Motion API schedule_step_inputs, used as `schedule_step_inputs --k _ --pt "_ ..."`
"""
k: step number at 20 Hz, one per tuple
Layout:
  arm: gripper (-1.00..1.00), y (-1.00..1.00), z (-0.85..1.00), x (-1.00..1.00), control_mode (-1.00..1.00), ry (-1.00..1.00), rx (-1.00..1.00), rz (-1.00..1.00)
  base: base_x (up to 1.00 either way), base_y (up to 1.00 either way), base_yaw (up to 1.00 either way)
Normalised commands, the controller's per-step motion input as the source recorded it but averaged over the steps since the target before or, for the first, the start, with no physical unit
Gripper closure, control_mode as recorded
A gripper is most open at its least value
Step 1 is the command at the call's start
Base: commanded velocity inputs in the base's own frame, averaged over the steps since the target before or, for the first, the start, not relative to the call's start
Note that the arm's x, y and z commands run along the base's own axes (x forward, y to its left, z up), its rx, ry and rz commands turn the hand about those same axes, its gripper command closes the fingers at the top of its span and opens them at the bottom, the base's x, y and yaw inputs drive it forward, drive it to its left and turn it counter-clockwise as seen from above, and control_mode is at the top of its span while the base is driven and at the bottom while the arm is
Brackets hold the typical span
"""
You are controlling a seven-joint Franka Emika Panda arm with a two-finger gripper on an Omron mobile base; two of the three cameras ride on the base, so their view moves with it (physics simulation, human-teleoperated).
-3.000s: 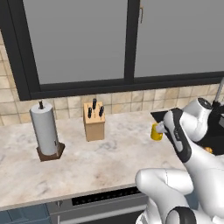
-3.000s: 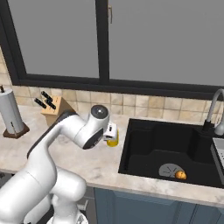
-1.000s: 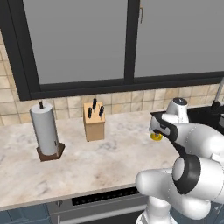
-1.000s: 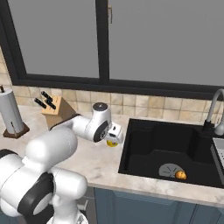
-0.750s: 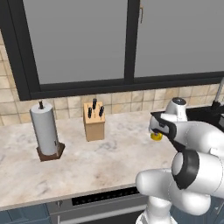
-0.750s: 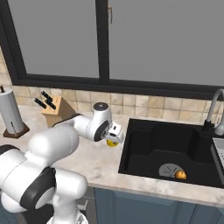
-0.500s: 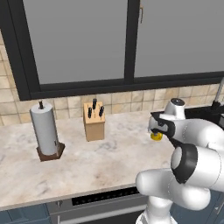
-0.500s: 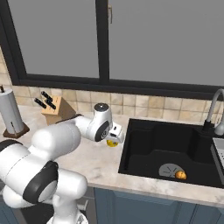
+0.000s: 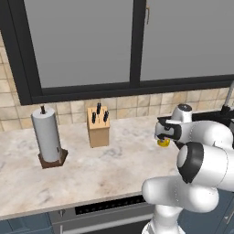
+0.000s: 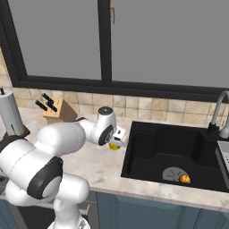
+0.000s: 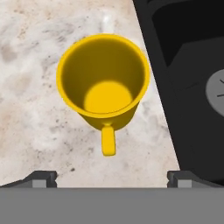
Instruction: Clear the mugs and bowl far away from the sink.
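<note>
End effector [image 11: 109, 175] hangs fully released directly above the yellow mug [image 11: 103, 83], centre frame, handle toward the fingers. The mug stands upright on the marble tabletop [image 11: 30, 109], just beside the black sink [image 11: 188, 74] at right; alignment suggests a top-down grasp.

We can barely see the yellow mug [image 9: 163, 142] behind the arm in both base views, and the sink [image 11: 188, 87] gets chopped off by the hand view's edge.
</note>
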Motion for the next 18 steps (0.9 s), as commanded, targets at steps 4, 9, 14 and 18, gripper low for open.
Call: schedule_step_inputs --k 4,9,14,18 --pt "-1.00 -0.05 -0.09 0.09 -1.00 0.00 0.00 0.00 0.00 0.00 0.00" --pt "-1.00 -0.01 -0.14 0.13 -1.00 0.00 0.00 0.00 0.00 0.00 0.00" --pt "-1.00 -0.01 -0.12 0.12 -1.00 0.00 0.00 0.00 0.00 0.00 0.00" --pt "-1.00 -0.06 -0.09 0.11 -1.00 0.00 0.00 0.00 0.00 0.00 0.00"
